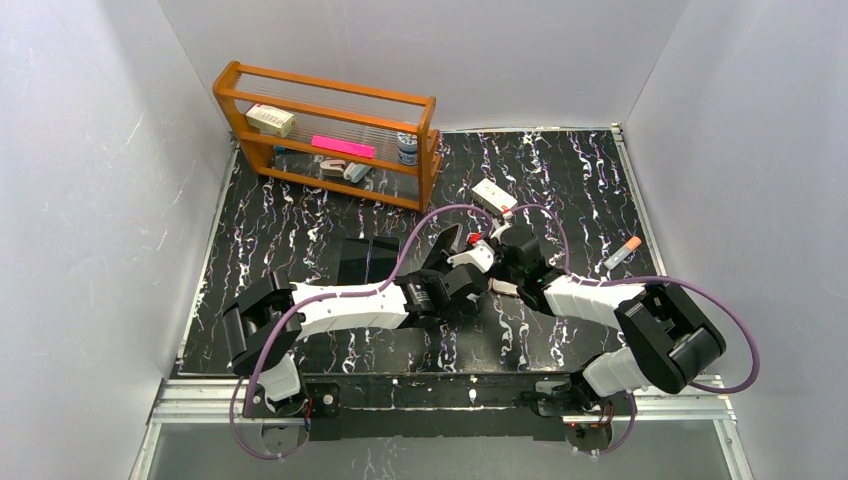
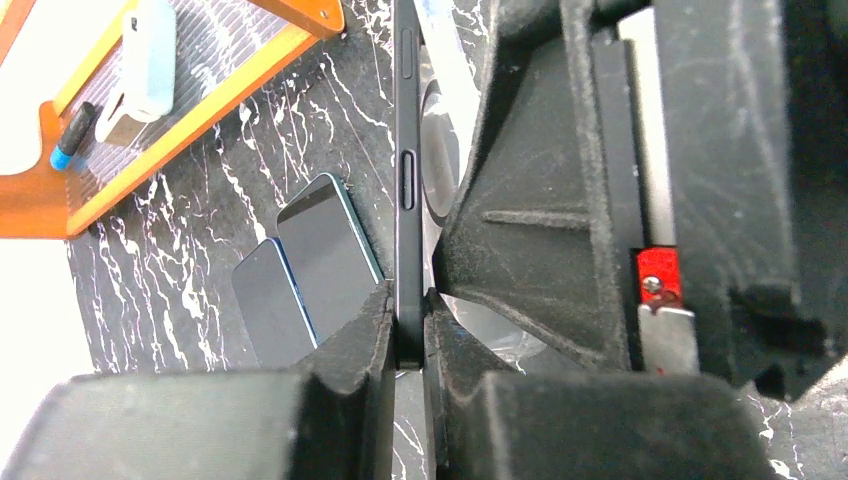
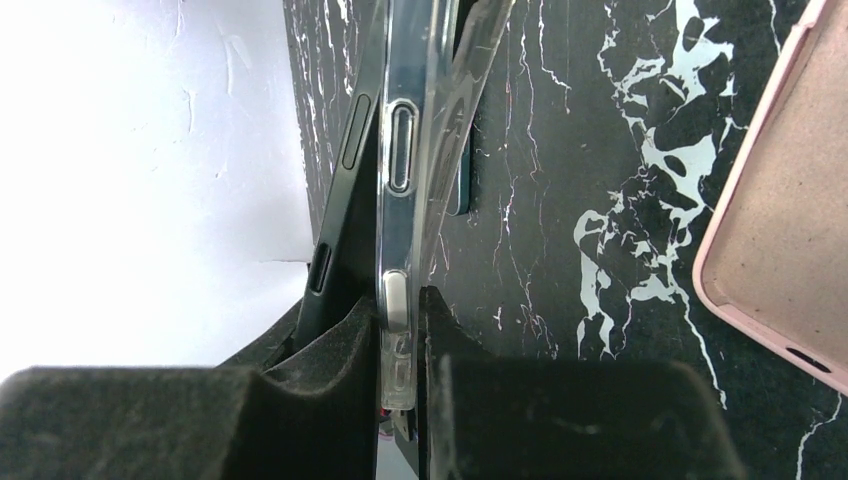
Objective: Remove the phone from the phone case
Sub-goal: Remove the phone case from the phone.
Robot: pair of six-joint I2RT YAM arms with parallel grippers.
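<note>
My left gripper [image 2: 408, 322] is shut on the edge of a dark phone [image 2: 407, 150], which stands on edge above the table. My right gripper [image 3: 400, 318] is shut on the edge of a clear phone case [image 3: 402, 150]. In the right wrist view the dark phone [image 3: 340, 215] leans away from the case at its left, partly separated from it. In the top view both grippers meet at mid-table, the left gripper [image 1: 448, 264] next to the right gripper [image 1: 480, 256], with the phone [image 1: 443, 247] tilted up between them.
Two dark phones [image 1: 368, 258] lie flat on the black marbled table [image 1: 300, 225], left of the grippers, also in the left wrist view [image 2: 310, 270]. A pink case [image 3: 790, 220] lies by the right gripper. A wooden rack [image 1: 330, 130] stands at back left. A white item [image 1: 494, 195] and a marker [image 1: 622, 252] lie nearby.
</note>
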